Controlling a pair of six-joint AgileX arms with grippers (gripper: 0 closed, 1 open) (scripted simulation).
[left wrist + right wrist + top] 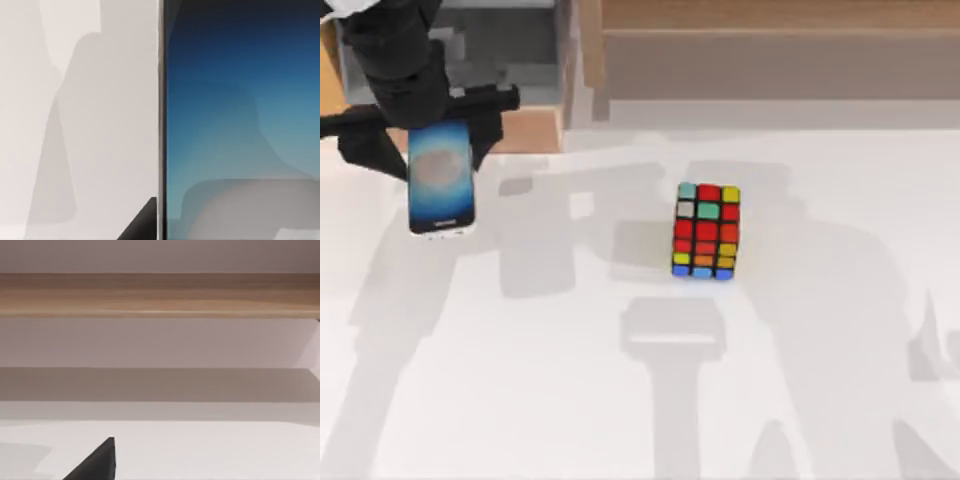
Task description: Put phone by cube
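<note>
The phone (441,178), with a blue-gradient screen, a grey blotch and white edges, hangs screen-up above the table's far left. My left gripper (432,118) is shut on its far end. In the left wrist view the phone's screen (240,115) lies very close, with a black fingertip (142,222) beside its edge. The cube (706,230), black-edged with red, orange, yellow, green and blue stickers, stands near the table's middle, well to the right of the phone. A black part of my right gripper (95,462) shows low over the white table.
A wooden ledge (770,40) runs along the back of the white table (620,400). A grey-and-wood structure (520,60) stands at the back left behind my left arm. Arm shadows fall across the tabletop around the cube.
</note>
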